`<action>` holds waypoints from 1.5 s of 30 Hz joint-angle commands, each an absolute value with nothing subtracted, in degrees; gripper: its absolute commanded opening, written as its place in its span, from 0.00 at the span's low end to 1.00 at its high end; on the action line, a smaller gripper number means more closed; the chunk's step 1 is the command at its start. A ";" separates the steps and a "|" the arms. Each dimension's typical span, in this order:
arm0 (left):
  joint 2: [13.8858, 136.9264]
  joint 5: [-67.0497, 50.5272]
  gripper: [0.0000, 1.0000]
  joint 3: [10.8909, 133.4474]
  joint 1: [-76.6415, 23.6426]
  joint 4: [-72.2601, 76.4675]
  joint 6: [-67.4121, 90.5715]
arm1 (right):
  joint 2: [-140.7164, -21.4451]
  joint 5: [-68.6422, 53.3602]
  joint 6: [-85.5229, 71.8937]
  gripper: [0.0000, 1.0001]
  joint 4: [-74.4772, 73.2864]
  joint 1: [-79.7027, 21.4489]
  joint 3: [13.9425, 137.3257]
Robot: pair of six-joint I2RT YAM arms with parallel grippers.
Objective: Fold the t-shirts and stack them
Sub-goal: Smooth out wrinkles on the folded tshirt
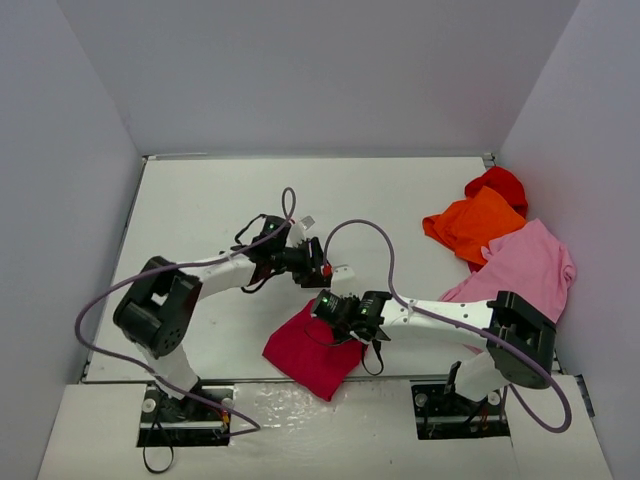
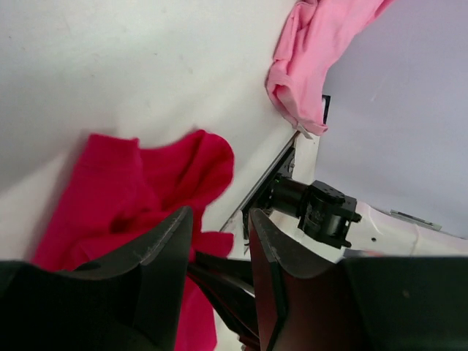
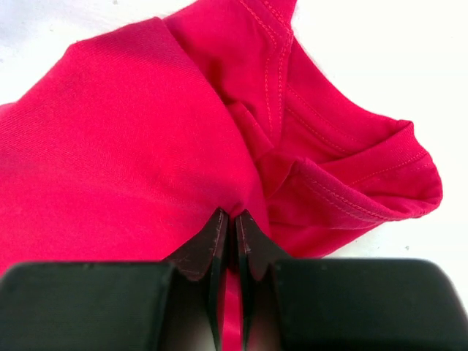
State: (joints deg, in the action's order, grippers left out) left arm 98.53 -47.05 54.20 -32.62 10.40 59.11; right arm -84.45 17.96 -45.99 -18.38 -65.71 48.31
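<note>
- The crimson t-shirt (image 1: 308, 352) lies mostly smooth on the white table (image 1: 200, 200) close to its near edge, between the two arm bases. It is bunched only at its far end.
- The right gripper (image 1: 330, 308) sits at the far edge of that shirt, its arm reaching in from the right. In the right wrist view its claw (image 3: 230, 217) is pressed together with a fold of the crimson t-shirt (image 3: 110, 146) pinched in it. A thin strip of the cloth shows between the two fingers, and a hemmed edge with visible stitching curls up just beyond the tips.
- Just beyond it, the left gripper (image 1: 320, 262) hangs over bare table, near the right gripper but apart from it. In the left wrist view its claw (image 2: 218, 216) is spread with no cloth between the fingers, and the crimson t-shirt (image 2: 146, 183) lies below and ahead of it.
- At the right side of the table, well apart from the crimson one, the light pink t-shirt (image 1: 528, 265) lies loosely spread against the right wall, partly behind the right arm. It also shows at the top of the left wrist view (image 2: 307, 51).
- The orange t-shirt (image 1: 475, 225) lies crumpled just beyond the pink one, touching it.
- Farthest back, the red t-shirt (image 1: 498, 185) is bunched behind the orange one and partly covered by it.
</note>
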 commanded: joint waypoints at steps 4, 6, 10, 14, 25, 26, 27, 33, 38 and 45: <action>85.19 -42.05 0.33 61.14 -32.13 -6.49 48.03 | -84.98 20.30 -46.06 0.00 -18.43 -66.24 50.39; 85.99 -42.60 0.33 60.21 -32.04 -7.09 47.75 | -84.63 20.09 -46.13 0.00 -18.46 -66.39 50.45; 89.23 -45.91 0.33 55.18 -31.93 1.54 52.08 | -82.72 19.66 -46.52 0.00 -18.59 -66.47 50.36; 92.46 -48.05 0.33 52.03 -31.90 9.77 54.46 | -78.83 19.55 -46.95 0.00 -19.58 -66.53 50.68; 97.55 -49.54 0.33 51.22 -32.08 18.79 56.01 | -74.51 23.55 -48.10 0.00 -25.72 -66.53 54.08; 97.92 -49.65 0.33 51.00 -32.08 19.47 56.20 | -74.38 23.70 -48.29 0.00 -25.81 -66.53 54.03; 98.33 -49.83 0.33 50.87 -32.08 19.97 56.29 | -74.25 24.02 -48.56 0.00 -25.95 -66.53 53.99; 100.67 -51.15 0.33 50.41 -32.17 23.76 57.65 | -71.33 25.98 -48.88 0.00 -26.66 -67.19 55.01; 102.08 -51.80 0.33 50.74 -32.17 24.89 57.99 | -71.01 25.72 -49.64 0.00 -27.81 -67.77 55.61; 103.49 -52.66 0.06 50.64 -32.65 29.53 60.54 | -70.97 27.27 -50.60 0.00 -28.66 -68.73 56.09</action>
State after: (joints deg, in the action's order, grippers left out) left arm 104.28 -50.76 49.15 -32.13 21.67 58.51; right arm -72.62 22.82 -49.09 -27.67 -68.13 53.16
